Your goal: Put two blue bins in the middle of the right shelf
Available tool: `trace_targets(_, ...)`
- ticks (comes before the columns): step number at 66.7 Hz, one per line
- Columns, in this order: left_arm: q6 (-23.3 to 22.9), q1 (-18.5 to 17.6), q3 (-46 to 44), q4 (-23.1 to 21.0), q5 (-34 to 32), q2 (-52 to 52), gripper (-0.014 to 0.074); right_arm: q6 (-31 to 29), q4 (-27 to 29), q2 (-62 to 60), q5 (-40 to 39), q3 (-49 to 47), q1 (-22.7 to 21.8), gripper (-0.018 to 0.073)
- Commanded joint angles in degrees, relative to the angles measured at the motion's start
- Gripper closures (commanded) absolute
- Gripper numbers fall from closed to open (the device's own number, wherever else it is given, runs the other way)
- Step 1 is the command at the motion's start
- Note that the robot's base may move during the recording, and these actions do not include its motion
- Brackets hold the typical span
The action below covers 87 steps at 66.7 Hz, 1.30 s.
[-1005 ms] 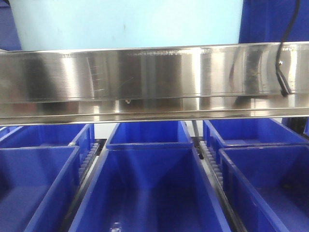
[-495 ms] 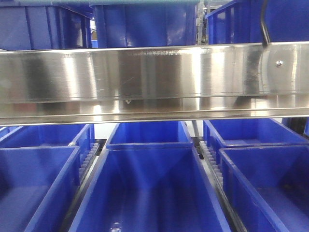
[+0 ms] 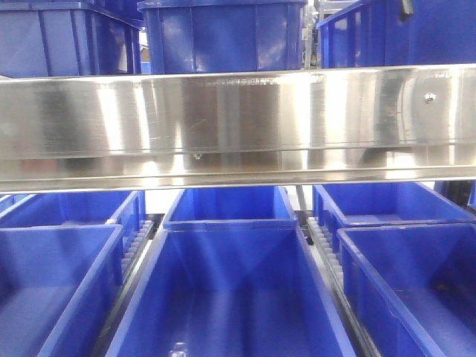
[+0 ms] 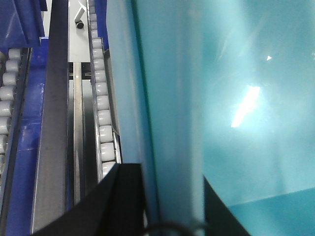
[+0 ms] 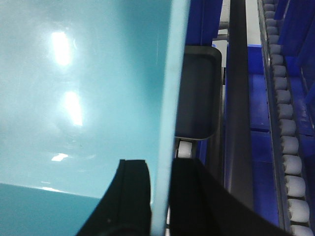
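In the front view, neither arm shows. A steel beam [image 3: 238,123] runs across the middle and hides whatever lies behind it. Above it stand upper bins [image 3: 223,37], blue, cut off by the top edge. Below it, lower bins [image 3: 230,297] sit in rows, open side up, with the near ones cropped at the bottom and sides. The teal bin does not appear here.

It shows only in the wrist views, so close that just one wall and part of the inside are visible. In the left wrist view, the teal bin [image 4: 236,98] fills the right half, with glare spots on its surface. The left gripper [image 4: 161,174] has a black finger on each side of the bin's wall, closed against it. The finger bases run out of the frame. Left of the bin, rollers [image 4: 104,118] and a dark rail [image 4: 54,123] run away from the camera.

In the right wrist view, the right gripper [image 5: 158,164] clamps the bin's rim in the same way, one finger inside and one outside. Just beyond the rim is a dark block [image 5: 199,93]. What it is cannot be told.
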Motion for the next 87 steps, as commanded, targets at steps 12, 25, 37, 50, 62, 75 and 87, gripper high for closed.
trace_targets(12, 0.2, 0.0, -1.4, -3.7, -6.4, -1.5, 0.0707, -1.3, 2.6, -1.1, -2.8, -0.7, 0.2, 0.0724)
trace_targets(25, 0.2, 0.0, -1.4, -3.7, -7.1, -1.5, 0.0707, -1.3, 2.6, -1.1, -2.8, -0.7, 0.2, 0.0724)
trace_targets(37, 0.2, 0.0, -1.4, -3.7, -8.8, -1.5, 0.0707, -1.3, 2.6, -1.1, -2.8, -0.7, 0.2, 0.0724)
trace_targets(50, 0.2, 0.0, -1.4, -3.7, -10.4, -1.5, 0.0707, -1.3, 2.6, -1.1, -2.8, -0.7, 0.2, 0.0724)
trace_targets(62, 0.2, 0.0, -1.4, -3.7, -10.8, -1.5, 0.0707, -1.3, 2.6, -1.1, -2.8, -0.7, 0.2, 0.0724)
trace_targets(75, 0.2, 0.0, -1.4, -3.7, -10.8, -1.5, 0.0707, -1.3, 2.6, -1.1, -2.8, -0.7, 0.2, 0.0724)
trace_targets(87, 0.2, 0.0, -1.4, -3.7, -10.8, -1.5, 0.0707, -1.3, 2.6, -1.1, -2.8, -0.7, 0.2, 0.0724)
